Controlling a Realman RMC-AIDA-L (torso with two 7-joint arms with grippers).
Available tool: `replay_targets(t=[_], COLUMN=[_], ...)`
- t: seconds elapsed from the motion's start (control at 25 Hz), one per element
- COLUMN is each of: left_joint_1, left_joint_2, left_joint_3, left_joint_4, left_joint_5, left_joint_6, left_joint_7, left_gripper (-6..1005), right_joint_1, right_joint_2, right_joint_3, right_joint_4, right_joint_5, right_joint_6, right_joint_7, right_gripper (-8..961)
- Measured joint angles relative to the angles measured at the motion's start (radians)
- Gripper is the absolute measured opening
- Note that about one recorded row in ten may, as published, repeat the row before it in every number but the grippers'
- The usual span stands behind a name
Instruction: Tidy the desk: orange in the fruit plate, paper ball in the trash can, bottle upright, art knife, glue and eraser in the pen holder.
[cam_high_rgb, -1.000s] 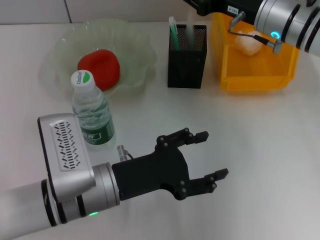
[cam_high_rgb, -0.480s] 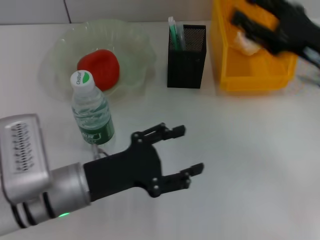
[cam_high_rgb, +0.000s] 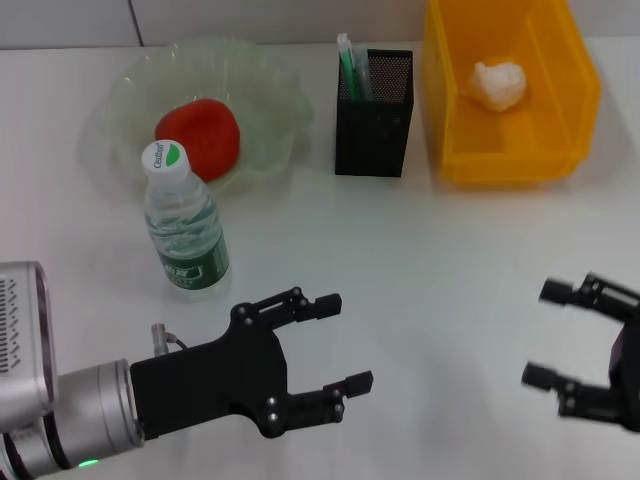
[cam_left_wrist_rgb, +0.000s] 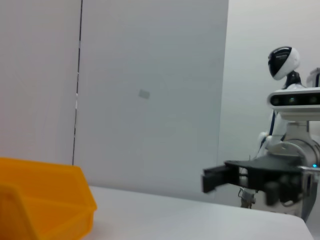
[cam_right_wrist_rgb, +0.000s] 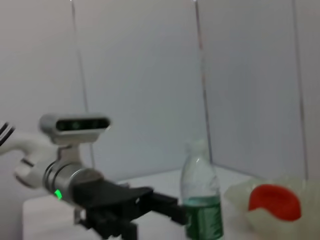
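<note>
One bottle (cam_high_rgb: 186, 226), one orange (cam_high_rgb: 198, 137), one plate (cam_high_rgb: 260, 80), one pen holder (cam_high_rgb: 374, 115), one yellow bin (cam_high_rgb: 448, 120) and one paper ball (cam_high_rgb: 499, 82) sit on one table (cam_high_rgb: 450, 270). Two grippers show: left gripper (cam_high_rgb: 335, 342) and right gripper (cam_high_rgb: 545, 335).

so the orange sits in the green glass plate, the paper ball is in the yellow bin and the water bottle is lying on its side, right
Not quite. The clear plastic water bottle stands upright beside the green glass plate, as the head view shows. The rest holds: the orange sits in the plate and the crumpled paper ball lies in the yellow bin.
</note>
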Motion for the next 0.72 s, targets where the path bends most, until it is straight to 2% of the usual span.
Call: replay_targets(t=[0.4,0.72], left_joint_1=[-0.015,-0.016], left_joint_2=[0.000,-0.011], left_joint_3=[-0.017,-0.029], left_joint_4=[-0.045,-0.067], left_joint_5=[0.003,-0.002], left_joint_6=[-0.008,0.002], left_joint_7=[0.030,0.080], left_gripper=[783,783], right_joint_1=[0.010,0.016], right_joint_2=[-0.001,-0.001], right_joint_3=[-0.001,0.000], right_joint_4=[0.049,0.077], right_joint_5=[-0.043,-0.034], right_joint_6=[0.016,0.040], right_joint_7=[-0.023,-0.023], right_gripper=[827,826])
